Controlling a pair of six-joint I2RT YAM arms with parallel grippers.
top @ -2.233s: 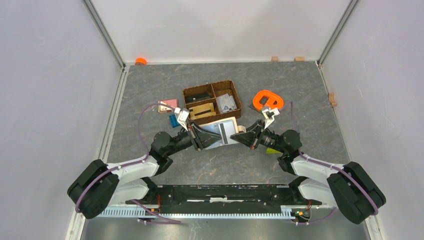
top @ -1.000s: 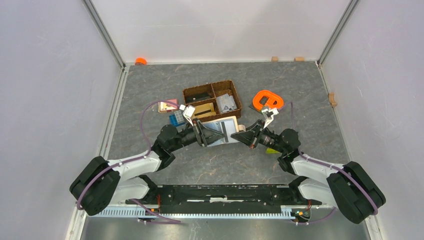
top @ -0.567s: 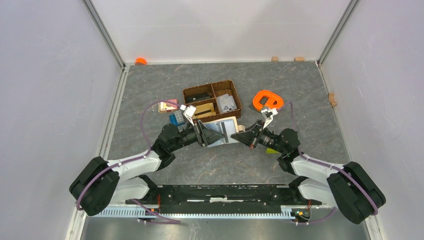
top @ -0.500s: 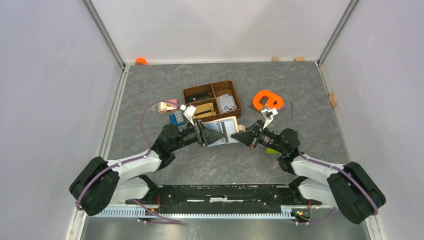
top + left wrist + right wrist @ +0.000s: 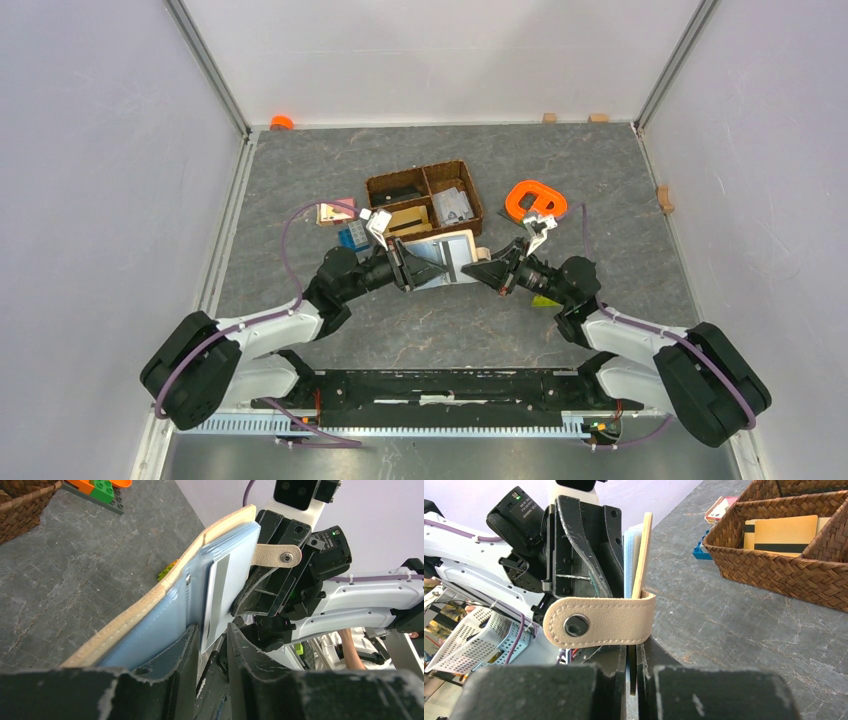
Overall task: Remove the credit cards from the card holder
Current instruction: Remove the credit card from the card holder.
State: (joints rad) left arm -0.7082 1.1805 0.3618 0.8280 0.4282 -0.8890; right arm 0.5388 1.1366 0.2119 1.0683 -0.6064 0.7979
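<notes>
Barely moving, the left arm is still at the card holder, which stands on edge between the two arms just in front of the woven basket. The left jaws keep a slim gap astride a white card poking from the pale blue pocket, not yet pinching it, while the right jaws are clamped tight on the holder's edge by the snap tab. Soft, light leather round a stiff, slick card, I'd judge, so grip that exposed card edge and pull straight along the pocket; grey stone-look bench below, basket close behind, walls well apart.
</notes>
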